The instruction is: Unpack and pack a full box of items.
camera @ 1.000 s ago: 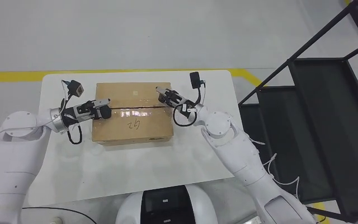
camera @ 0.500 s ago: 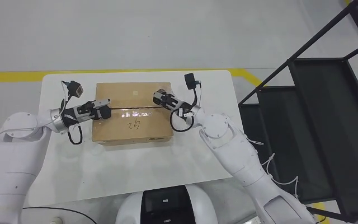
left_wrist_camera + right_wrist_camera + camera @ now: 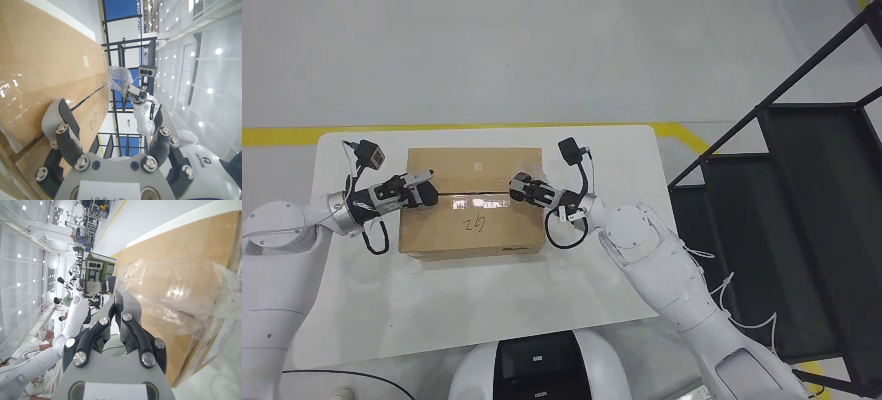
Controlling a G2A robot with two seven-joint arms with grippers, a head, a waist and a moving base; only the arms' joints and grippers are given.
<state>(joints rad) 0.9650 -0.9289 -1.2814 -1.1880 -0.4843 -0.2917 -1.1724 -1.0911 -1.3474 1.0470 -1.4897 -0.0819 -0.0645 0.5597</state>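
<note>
The box [image 3: 474, 215] sat closed on the white surface [image 3: 602, 270], left of the middle and nearer the far edge than the robot's side; its two top flaps met in a seam running across from one arm toward the other; clear tape [image 3: 170, 298] lay glossy over that seam.

The left end effector [image 3: 424, 190] was at the box's left end with its jaws apart; one finger [image 3: 66, 117] lay on the cardboard right beside the seam, while the other stood up in the air, clear of the box.

The right end effector [image 3: 517, 188] hung over the top of the box, a little in from its right end; its jaws were pressed together on a loose length of the tape, which rose crumpled from the seam to the fingertips.

The surface had rounded corners and showed bare white all round the box; the floor [image 3: 542, 60] beyond was pale and plain; a yellow line [image 3: 282, 135] ran along it just behind the far edge; black metal steps [image 3: 782, 190] stood near the surface on the robot's right; overhead, rows of round lights [image 3: 218, 51] dotted a white ceiling.
</note>
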